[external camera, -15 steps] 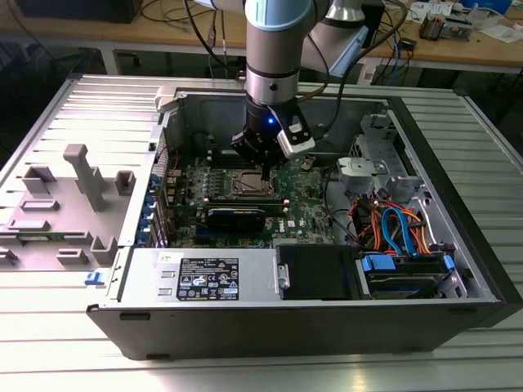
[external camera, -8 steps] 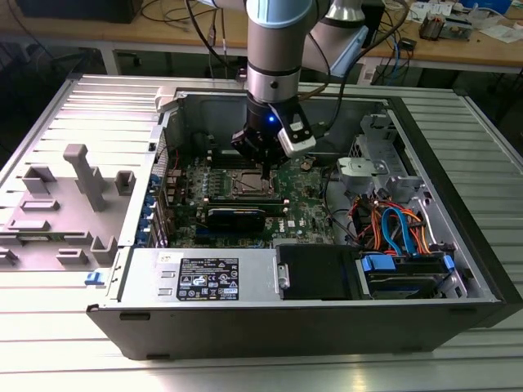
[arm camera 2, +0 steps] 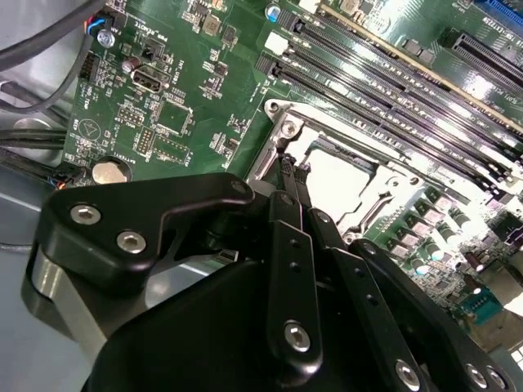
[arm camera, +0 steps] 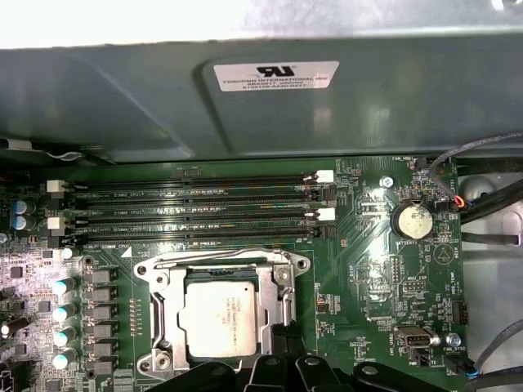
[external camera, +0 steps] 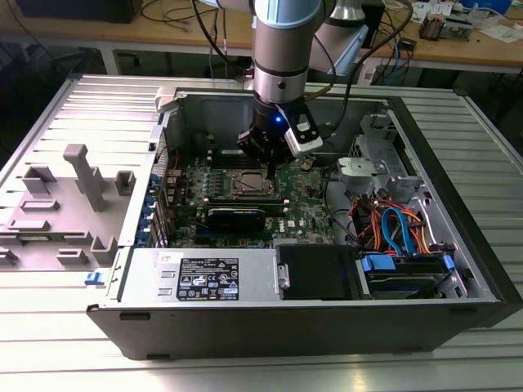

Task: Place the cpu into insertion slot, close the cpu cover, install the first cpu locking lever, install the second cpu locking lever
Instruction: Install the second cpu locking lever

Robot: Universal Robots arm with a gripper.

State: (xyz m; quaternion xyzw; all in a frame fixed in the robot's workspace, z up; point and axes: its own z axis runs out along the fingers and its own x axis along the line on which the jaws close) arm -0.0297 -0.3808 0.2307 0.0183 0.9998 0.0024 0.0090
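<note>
The cpu [arm camera: 219, 318] lies flat in the insertion slot [arm camera: 219, 263] on the green board, its dull silver top showing. The cpu cover [arm camera: 169, 314] is down around it as a silver frame. In the exterior view my gripper [external camera: 270, 173] hangs inside the case just at the right of the cpu [external camera: 249, 184]. In the second wrist view the black fingers lie side by side, shut, and the gripper [arm camera 2: 292, 167] has its tips at the slot's rim beside the cpu [arm camera 2: 347, 181]. I cannot tell whether anything thin sits between them. The gripper [arm camera: 286, 347] also rises at the slot's edge in the first wrist view.
Long black memory slots [arm camera: 196, 208] run along one side of the socket, and a coin battery [arm camera: 411, 219] sits beyond them. The grey case wall [arm camera: 261, 98] stands close behind. Orange and blue cables [external camera: 392, 229] and a drive cage [external camera: 368, 175] fill the case at the exterior view's right.
</note>
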